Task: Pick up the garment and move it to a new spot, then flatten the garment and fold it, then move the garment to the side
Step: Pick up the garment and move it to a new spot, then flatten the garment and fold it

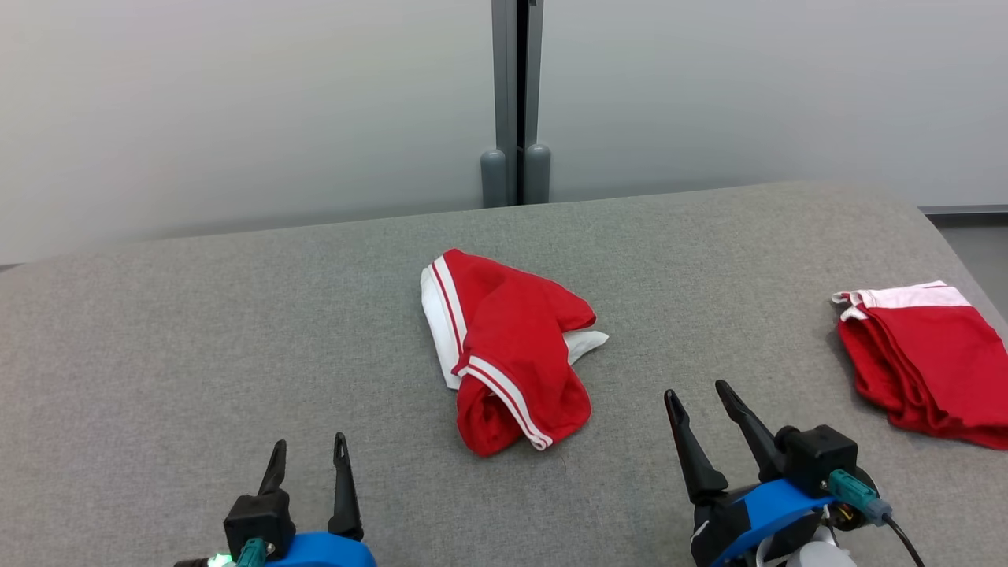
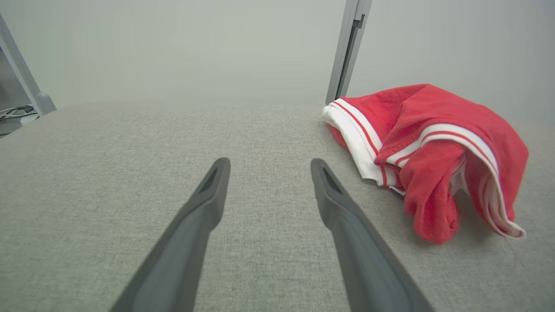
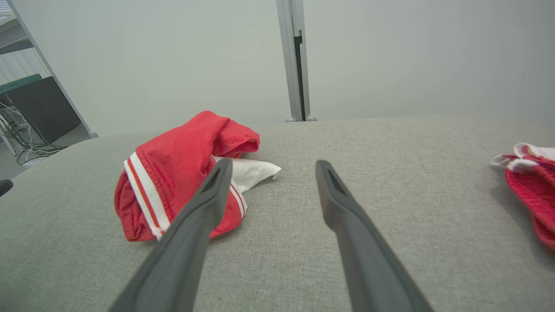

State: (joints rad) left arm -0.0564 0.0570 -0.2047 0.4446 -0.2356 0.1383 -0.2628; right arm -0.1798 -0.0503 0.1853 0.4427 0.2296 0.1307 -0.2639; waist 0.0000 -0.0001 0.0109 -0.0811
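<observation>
Looks like a lab or test room: plain pale partition panels (image 1: pixel 236 102) joined by a grey metal post (image 1: pixel 517 94), fabric-covered surface (image 1: pixel 197 331), loose cables (image 3: pixel 26 147) beside a dark cabinet (image 3: pixel 43 108).

Two garments (middle garment (image 1: pixel 512 350), right garment (image 1: pixel 929 366)); two end effectors (image 1: pixel 309 445) (image 1: pixel 695 388); one table (image 1: pixel 197 339).

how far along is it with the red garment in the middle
Early. The crumpled garment lies bunched on the table, not flattened or folded; whether its first move is done cannot be told. Nothing is in hand: left gripper and right gripper stand open, short of it. Left: flatten, fold, set aside. Another red garment lies at the right edge.
</observation>
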